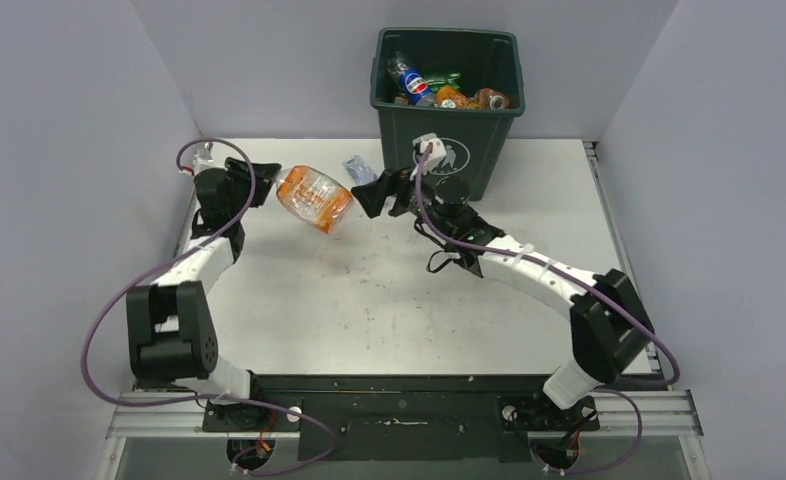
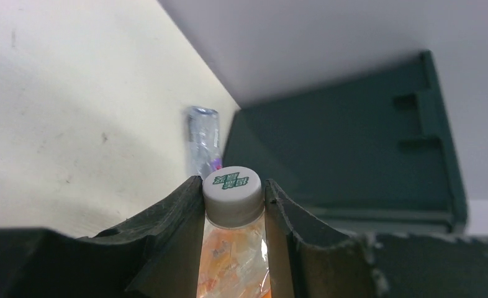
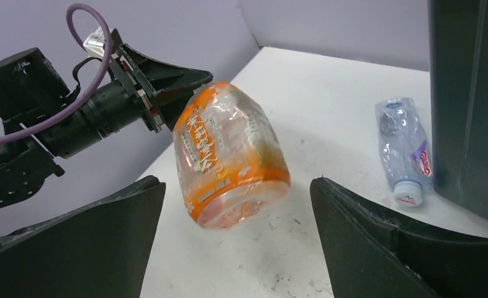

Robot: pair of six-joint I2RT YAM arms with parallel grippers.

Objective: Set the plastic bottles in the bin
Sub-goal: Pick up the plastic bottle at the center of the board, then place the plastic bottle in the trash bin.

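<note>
Green bin (image 1: 491, 140) holds crushed bottles (image 1: 415, 82); left fingers (image 2: 178, 225) clamp orange bottle (image 1: 315, 198).

A blue Pepsi label marks a bottle (image 1: 415, 82) in the bin (image 1: 494, 130); green characters, too small to read, top the white cap (image 2: 232, 189) of the orange bottle (image 3: 229, 161).

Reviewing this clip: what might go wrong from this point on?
1. The left gripper pinches the orange bottle only at its cap end, so the crushed body could swing or slip out.
2. The right gripper stands open facing the bottle's base; a release before it closes would likely drop the bottle.
3. The clear bottle lies close beside the bin, leaving little room for a gripper on that side.
</note>
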